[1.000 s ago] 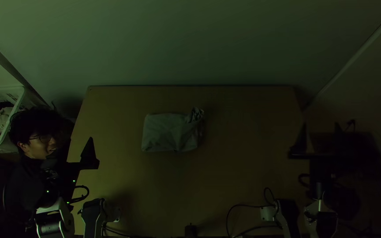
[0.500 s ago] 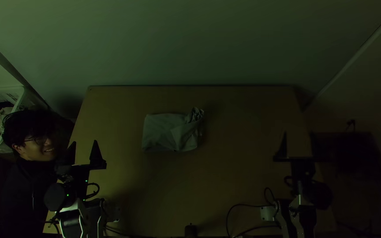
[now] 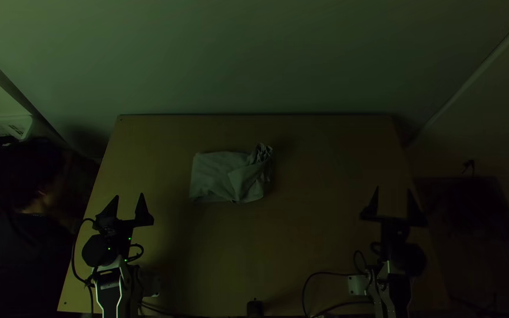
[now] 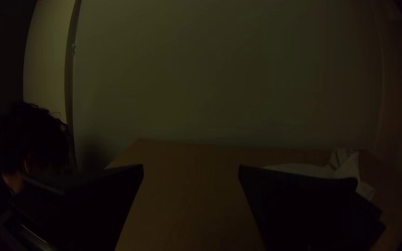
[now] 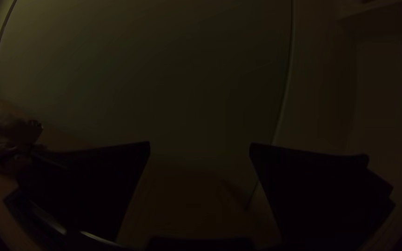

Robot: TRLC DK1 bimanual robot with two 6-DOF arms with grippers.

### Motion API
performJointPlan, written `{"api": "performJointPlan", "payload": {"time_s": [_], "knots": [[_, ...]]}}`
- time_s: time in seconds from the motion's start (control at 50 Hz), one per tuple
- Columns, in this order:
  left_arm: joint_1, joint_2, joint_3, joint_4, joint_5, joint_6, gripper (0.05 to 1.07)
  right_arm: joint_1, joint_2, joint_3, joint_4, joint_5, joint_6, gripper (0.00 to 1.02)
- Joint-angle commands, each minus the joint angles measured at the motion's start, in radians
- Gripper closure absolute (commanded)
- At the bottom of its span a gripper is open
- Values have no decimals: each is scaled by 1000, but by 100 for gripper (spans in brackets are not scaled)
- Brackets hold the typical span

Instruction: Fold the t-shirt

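Observation:
The grey-green t-shirt [image 3: 222, 176] lies as a compact folded bundle a little left of the table's middle, its upper right corner bunched up. My left gripper [image 3: 126, 206] stands open over the table's left side, apart from the shirt. At the right edge of the table my right gripper [image 3: 393, 203] is open too, well away from the cloth. In the left wrist view the left gripper [image 4: 190, 169] has a wide gap, with the shirt [image 4: 345, 167] beyond one finger. The right wrist view shows the right gripper [image 5: 200, 146] spread and the shirt [image 5: 8, 132] off to one side.
A white basket [image 3: 22, 125] stands beyond the table's left edge, and a person with dark hair is beside it. Black cables and a small dark object [image 3: 255, 307] lie at the near edge of the wooden table [image 3: 301, 247]. A pale wall rises behind.
The left gripper has moved right, onto the table's left side. The right gripper has moved left from beyond the table's right edge. The shirt lies where it was; the person has turned away.

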Motion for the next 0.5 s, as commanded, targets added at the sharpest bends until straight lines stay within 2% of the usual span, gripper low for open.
{"api": "performJointPlan", "payload": {"time_s": [0.0,0.16,0.32,0.48], "knots": [[-2,-9,-40,-21,-5,12,9,-6,-7,-19,-56,30,48,4],[9,-7,-36,-49,-7,15,9,-34,-4,-16,-202,44,63,4],[15,-7,-30,-96,-7,15,9,-123,-4,-16,-197,42,63,4],[15,-7,-28,-96,-7,15,9,-132,-2,-16,-197,42,63,4]]}}
